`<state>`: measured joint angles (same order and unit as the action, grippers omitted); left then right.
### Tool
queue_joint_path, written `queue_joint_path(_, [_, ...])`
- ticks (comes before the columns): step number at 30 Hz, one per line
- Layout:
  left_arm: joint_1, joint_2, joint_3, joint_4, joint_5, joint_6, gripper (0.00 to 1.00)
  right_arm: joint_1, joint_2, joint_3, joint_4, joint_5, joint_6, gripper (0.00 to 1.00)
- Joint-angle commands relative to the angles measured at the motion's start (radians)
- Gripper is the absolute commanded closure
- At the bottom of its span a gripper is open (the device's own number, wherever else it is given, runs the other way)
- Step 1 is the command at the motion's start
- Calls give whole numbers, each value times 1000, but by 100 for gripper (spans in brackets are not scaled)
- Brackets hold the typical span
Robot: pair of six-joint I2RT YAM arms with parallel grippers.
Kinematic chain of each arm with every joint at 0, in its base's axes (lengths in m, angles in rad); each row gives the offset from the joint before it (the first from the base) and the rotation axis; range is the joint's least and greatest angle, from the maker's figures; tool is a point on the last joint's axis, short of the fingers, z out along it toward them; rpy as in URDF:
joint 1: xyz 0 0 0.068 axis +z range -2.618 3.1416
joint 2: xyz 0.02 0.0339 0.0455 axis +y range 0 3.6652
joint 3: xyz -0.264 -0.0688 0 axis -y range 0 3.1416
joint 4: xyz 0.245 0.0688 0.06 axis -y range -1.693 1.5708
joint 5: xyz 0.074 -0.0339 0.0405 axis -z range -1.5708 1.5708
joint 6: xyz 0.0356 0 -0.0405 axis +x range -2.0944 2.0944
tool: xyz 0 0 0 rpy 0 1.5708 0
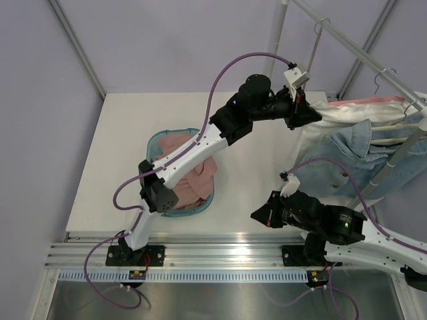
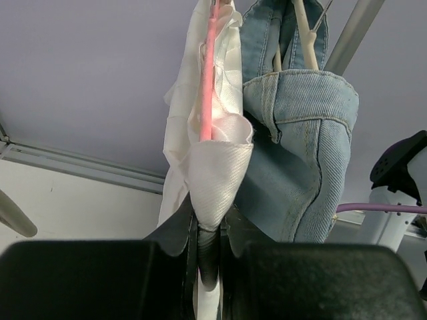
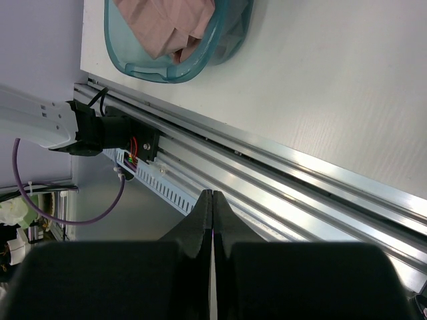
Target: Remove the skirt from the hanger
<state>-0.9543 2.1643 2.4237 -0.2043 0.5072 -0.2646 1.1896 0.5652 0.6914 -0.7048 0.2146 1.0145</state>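
Fingers [image 2: 175, 235] of the left gripper [image 2: 208, 240] are pinched nearly together on a fold of the white skirt [image 2: 213, 160], with cloth filling the narrow gap between them. The skirt hangs on a pink hanger [image 2: 207, 80] from a metal rail [image 1: 373, 60] at the far right of the table [image 1: 120, 167], and the left arm reaches across to its near edge. Just beside the skirt, touching it, hangs a blue denim garment [image 2: 300, 147]. The right gripper [image 3: 212, 220] is fully closed with nothing in it — its 2 fingers meet flat against each other, low over the near edge of the table. On the left half of the table sits a teal basket [image 1: 155, 141] holding crumpled pink clothes [image 1: 200, 180], partly hidden under the left arm.
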Motion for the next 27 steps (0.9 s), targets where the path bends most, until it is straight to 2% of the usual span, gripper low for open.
queue_joint_path(1, [17,-24,48,144,57,-64,100,5,-2,31,2,-4,12,100])
queue_joint_path(7, [42,-86,-23,224,33,-96,100,4,9,36,8,-4,9,100])
queue_joint_path(13, [65,-109,-26,285,63,-145,100,5,18,42,7,-4,7,100])
queue_joint_path(21, [81,-149,-48,289,82,-147,100,5,36,46,19,-6,3,100])
queue_joint_path(27, [100,-239,-189,329,85,-137,100,4,55,45,39,-17,4,100])
